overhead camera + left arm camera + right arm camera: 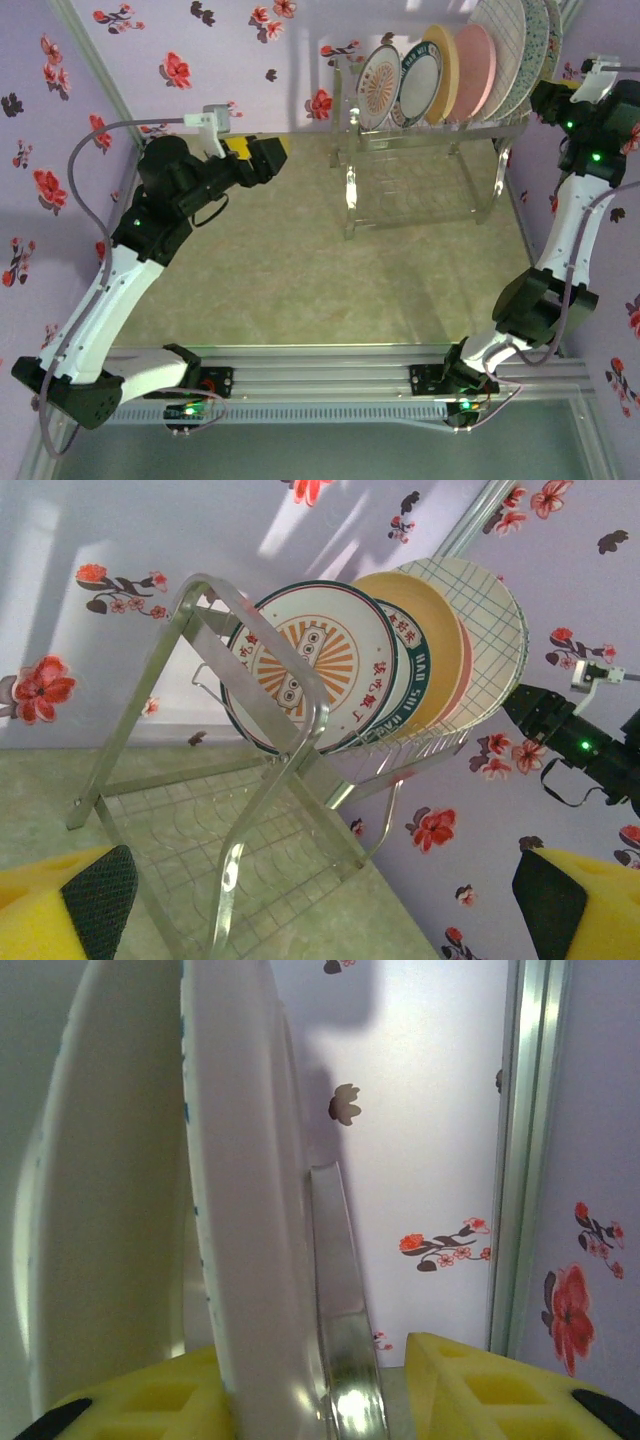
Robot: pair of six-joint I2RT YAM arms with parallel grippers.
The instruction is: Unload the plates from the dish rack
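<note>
From above I see the dish rack (425, 140) at the far right of the table (300, 270), with the plates (450, 70) standing on edge in a row along its top tier. The left gripper (262, 155) hangs well left of the rack, and the right gripper (548, 98) is up at the row's right end. The left wrist camera looks along the row: the sunburst plate (310, 665) is frontmost and the grid plate (495, 630) is behind. That claw's yellow fingers (60, 905) are spread wide and hold nothing. The right wrist camera gives me the close detail: its claw is partly open, straddling the speckled plate (240, 1180) and a chrome rack bar (340, 1310). One finger (490, 1390) is clear of the bar.
</note>
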